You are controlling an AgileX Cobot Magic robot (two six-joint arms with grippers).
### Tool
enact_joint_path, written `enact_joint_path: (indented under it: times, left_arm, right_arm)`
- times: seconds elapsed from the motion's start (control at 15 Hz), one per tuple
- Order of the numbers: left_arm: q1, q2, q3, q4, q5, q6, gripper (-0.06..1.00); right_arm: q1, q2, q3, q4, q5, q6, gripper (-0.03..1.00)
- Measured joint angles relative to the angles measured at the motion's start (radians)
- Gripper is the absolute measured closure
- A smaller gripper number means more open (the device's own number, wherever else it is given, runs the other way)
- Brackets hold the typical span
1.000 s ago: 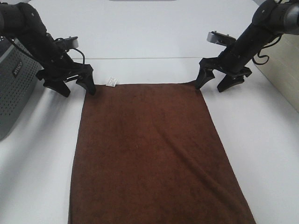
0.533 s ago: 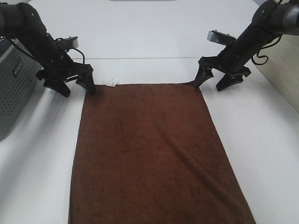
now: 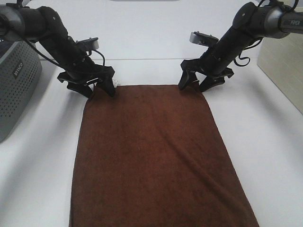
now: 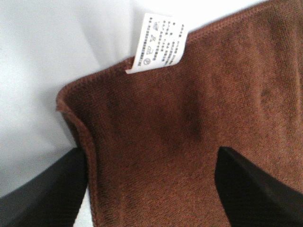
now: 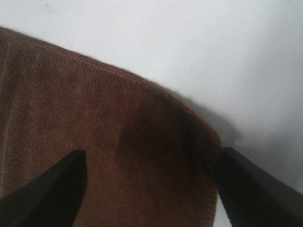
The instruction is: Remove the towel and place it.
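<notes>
The dark brown towel (image 3: 151, 156) lies flat on the white table (image 3: 265, 142) and runs off the near edge of the exterior high view. My left gripper (image 3: 97, 89) is open, its jaws standing either side of the towel's far left corner (image 4: 156, 132), beside the white tag (image 4: 158, 45). My right gripper (image 3: 195, 85) is open over the far right corner (image 5: 142, 142), with one finger (image 5: 47, 194) on the cloth and the other (image 5: 258, 189) just past the towel's edge. Neither gripper holds the cloth.
A grey perforated box (image 3: 14, 90) stands at the table's left edge, close to the left arm. A beige panel (image 3: 281, 66) stands at the right edge. A seam (image 3: 151, 59) crosses the table behind the towel.
Both grippers have moved inward along the towel's far edge. The left went right and the right went left, so each now straddles a corner. The towel has not moved.
</notes>
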State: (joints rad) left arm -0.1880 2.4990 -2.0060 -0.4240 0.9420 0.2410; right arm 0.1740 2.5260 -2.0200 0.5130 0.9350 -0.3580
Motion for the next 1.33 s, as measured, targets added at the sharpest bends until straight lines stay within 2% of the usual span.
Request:
enact_joint_path:
  times: [0.13,0.27,0.33,0.4,0.47,0.53,0.67,0.93,1.33]
  left_arm:
    - [0.000,0.003,0.000,0.001,-0.004,-0.013,0.36]
    - [0.000,0.008,0.000,0.005,-0.004,-0.016,0.55]
    - [0.000,0.010,0.000,0.013,-0.004,-0.011,0.66]
    - [0.000,0.013,0.000,0.027,-0.005,0.015,0.88]
    - [0.000,0.013,0.000,0.026,-0.008,0.030,0.94]
    - [0.000,0.013,0.000,0.026,-0.008,0.030,0.94]
    - [0.000,0.013,0.000,0.026,-0.009,0.038,0.94]
    - [0.000,0.018,-0.015,0.030,-0.034,0.093,0.94]
    - [-0.001,0.029,-0.156,0.045,-0.134,0.133,0.94]
  right_arm:
    - [0.010,0.000,-0.002,-0.040,-0.011,0.025,0.29]
    - [0.011,0.000,-0.003,-0.079,-0.021,0.030,0.42]
    - [0.011,0.001,-0.003,-0.092,-0.028,0.031,0.52]
    - [0.010,0.002,-0.003,-0.111,-0.034,0.032,0.73]
    - [0.010,0.003,-0.002,-0.112,-0.034,0.032,0.82]
    - [0.010,0.003,-0.002,-0.112,-0.034,0.032,0.82]
    - [0.010,0.005,-0.002,-0.124,-0.034,0.033,0.95]
    - [0.010,0.011,-0.037,-0.139,-0.023,0.048,0.96]
    - [0.011,0.036,-0.197,-0.186,-0.072,0.073,0.96]
